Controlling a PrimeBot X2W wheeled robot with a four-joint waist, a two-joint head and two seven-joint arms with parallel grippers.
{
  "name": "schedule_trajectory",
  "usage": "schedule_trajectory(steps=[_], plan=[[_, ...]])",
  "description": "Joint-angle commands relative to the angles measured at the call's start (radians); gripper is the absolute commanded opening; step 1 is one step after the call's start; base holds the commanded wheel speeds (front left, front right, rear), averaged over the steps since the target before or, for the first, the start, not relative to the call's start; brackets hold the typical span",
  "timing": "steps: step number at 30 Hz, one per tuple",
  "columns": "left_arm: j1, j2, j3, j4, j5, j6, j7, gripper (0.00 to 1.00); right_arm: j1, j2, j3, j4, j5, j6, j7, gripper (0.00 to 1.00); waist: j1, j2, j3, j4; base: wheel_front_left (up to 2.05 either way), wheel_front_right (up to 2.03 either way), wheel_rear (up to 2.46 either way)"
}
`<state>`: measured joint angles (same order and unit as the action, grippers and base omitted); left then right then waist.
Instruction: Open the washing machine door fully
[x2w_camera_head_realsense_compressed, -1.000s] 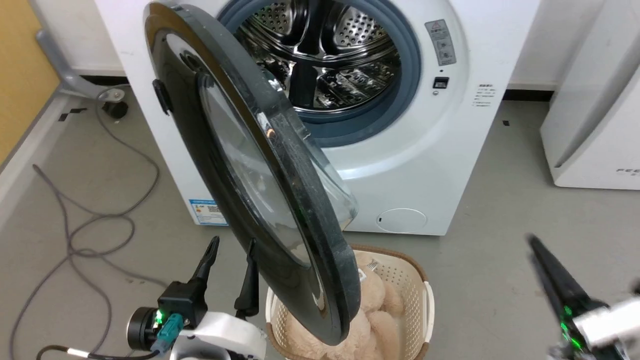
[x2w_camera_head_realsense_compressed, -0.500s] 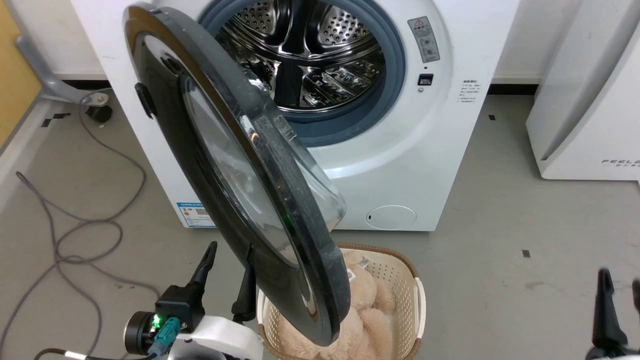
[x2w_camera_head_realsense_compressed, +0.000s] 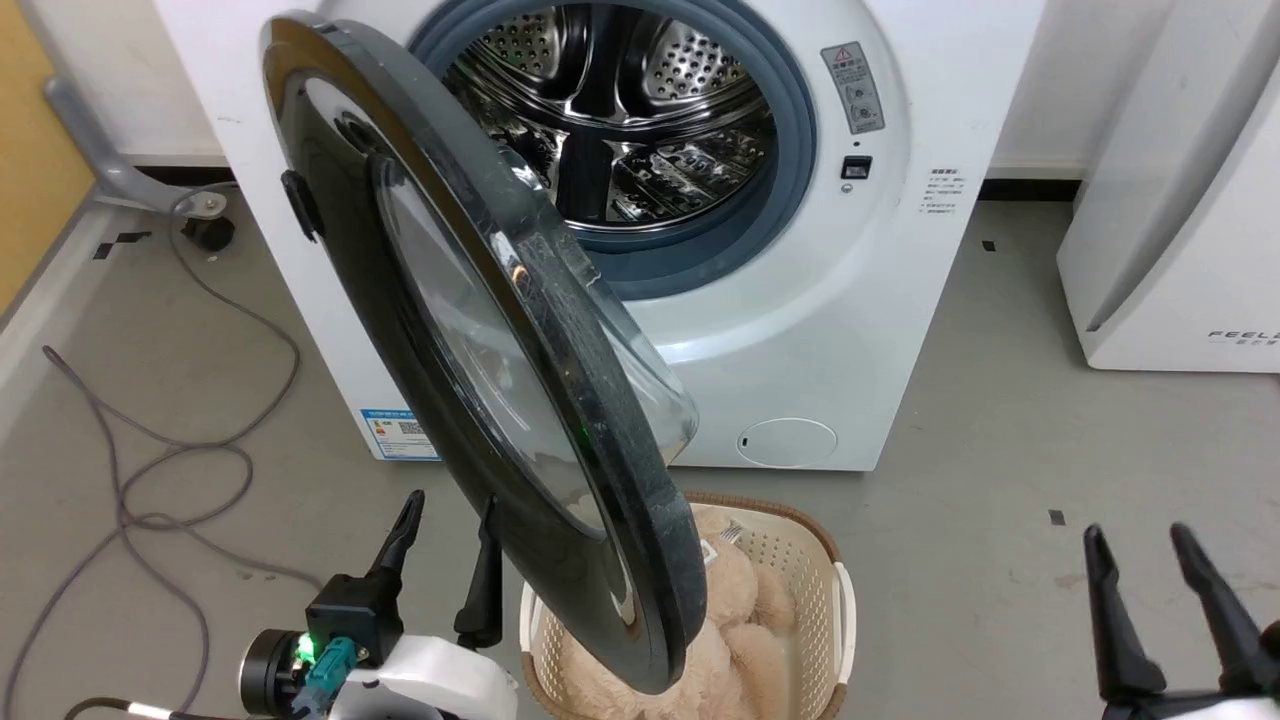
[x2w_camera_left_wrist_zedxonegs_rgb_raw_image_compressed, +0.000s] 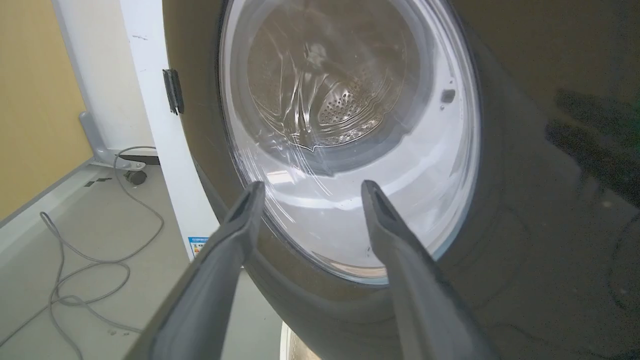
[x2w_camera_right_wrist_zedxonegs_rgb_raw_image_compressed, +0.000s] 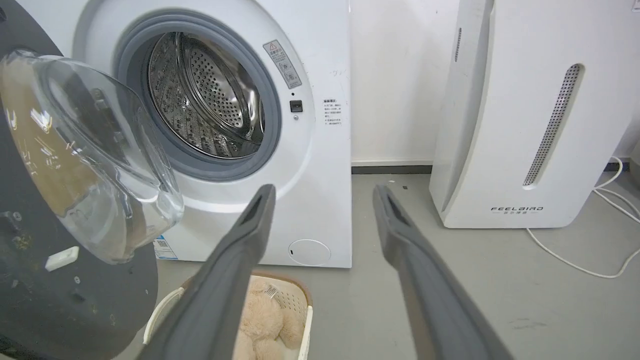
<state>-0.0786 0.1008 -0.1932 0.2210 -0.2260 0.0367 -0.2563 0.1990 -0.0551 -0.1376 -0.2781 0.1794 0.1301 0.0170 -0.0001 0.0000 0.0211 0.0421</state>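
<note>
Head view: the door (x2w_camera_head_realsense_compressed: 480, 340) stands swung out from the machine (x2w_camera_head_realsense_compressed: 800, 330), hinged on the view's left and nearly edge-on to the camera, not folded back against the front. Its lower rim hangs over the basket (x2w_camera_head_realsense_compressed: 843, 600).

Left wrist view: the door's glossy outer face (x2w_camera_left_wrist_zedxonegs_rgb_raw_image_compressed: 520, 210) is close ahead, with steel visible through the glass. The hinge (x2w_camera_left_wrist_zedxonegs_rgb_raw_image_compressed: 173, 91) sits at the machine's white edge. Here the left gripper (x2w_camera_left_wrist_zedxonegs_rgb_raw_image_compressed: 311, 184) is spread wide with nothing between its fingers, the tips framing the lower glass. Cannot tell if it touches the door. Head view puts the left gripper (x2w_camera_head_realsense_compressed: 450, 500) low, just beside the outer face, with one finger close by the rim.

Right wrist view gives the other side: the door's dark inner face (x2w_camera_right_wrist_zedxonegs_rgb_raw_image_compressed: 75, 300), with a clear bowl (x2w_camera_right_wrist_zedxonegs_rgb_raw_image_compressed: 90, 150) bulging toward the drum (x2w_camera_right_wrist_zedxonegs_rgb_raw_image_compressed: 210, 95) and a grey ring (x2w_camera_right_wrist_zedxonegs_rgb_raw_image_compressed: 215, 167) round the opening. The right gripper (x2w_camera_right_wrist_zedxonegs_rgb_raw_image_compressed: 324, 188) is spread and empty. In the head view the right gripper (x2w_camera_head_realsense_compressed: 1136, 532) is at lower right, well apart from the door.

Containers: the drum shows bare perforated steel. The basket holds a tan plush toy (x2w_camera_head_realsense_compressed: 740, 590), partly under the door.

Room: open floor (x2w_camera_head_realsense_compressed: 1000, 420) lies between the basket and the white tower unit (x2w_camera_right_wrist_zedxonegs_rgb_raw_image_compressed: 525, 125). A grey cable (x2w_camera_head_realsense_compressed: 200, 450) loops left of the machine. A white cord (x2w_camera_right_wrist_zedxonegs_rgb_raw_image_compressed: 575, 265) lies right of the unit.
</note>
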Motion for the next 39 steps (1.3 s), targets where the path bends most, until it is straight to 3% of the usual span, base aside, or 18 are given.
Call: schedule_trajectory(steps=[1, 7, 8, 9, 11, 25, 39], plan=[[0.011, 0.003, -0.003, 0.002, -0.003, 0.005, -0.004, 1.0, 0.024, 0.005, 0.005, -0.003, -0.008, 0.001, 0.006, 1.0, 0.0001, 0.0, -0.001, 0.002, 0.0, 0.0, 0.0], [0.023, 0.009, -0.008, 0.003, -0.007, 0.011, 0.003, 1.0, 0.036, 0.005, 0.014, 0.002, 0.007, 0.001, 0.009, 1.0, 0.0001, 0.0, -0.003, 0.001, 0.0, 0.0, 0.0], [0.024, 0.01, -0.009, 0.002, -0.007, 0.011, 0.004, 0.96, 0.036, 0.005, 0.015, 0.002, 0.007, 0.001, 0.009, 1.0, 0.0001, 0.0, -0.002, 0.001, 0.0, 0.0, 0.0], [0.025, 0.011, -0.01, 0.0, -0.009, 0.011, 0.005, 0.39, 0.035, 0.005, 0.015, 0.002, 0.009, 0.001, 0.01, 1.0, 0.0001, 0.0, -0.002, 0.001, 0.0, 0.0, 0.0], [0.026, 0.013, -0.013, -0.001, -0.01, 0.009, 0.007, 0.0, 0.034, 0.005, 0.015, 0.001, 0.011, 0.001, 0.011, 1.0, 0.0001, 0.0, -0.001, 0.0, 0.0, 0.0, 0.0], [0.012, 0.018, -0.02, -0.079, -0.014, 0.023, 0.007, 0.0, 0.024, 0.005, 0.019, -0.001, 0.011, 0.001, 0.022, 1.0, 0.0001, 0.0, 0.0, 0.004, 0.0, 0.0, 0.0], [-0.017, 0.007, -0.003, -0.517, 0.03, 0.059, -0.005, 0.0, 0.021, 0.005, 0.014, -0.003, 0.021, 0.001, 0.027, 1.0, 0.0001, 0.0, 0.006, 0.004, 0.0, 0.0, 0.0]])
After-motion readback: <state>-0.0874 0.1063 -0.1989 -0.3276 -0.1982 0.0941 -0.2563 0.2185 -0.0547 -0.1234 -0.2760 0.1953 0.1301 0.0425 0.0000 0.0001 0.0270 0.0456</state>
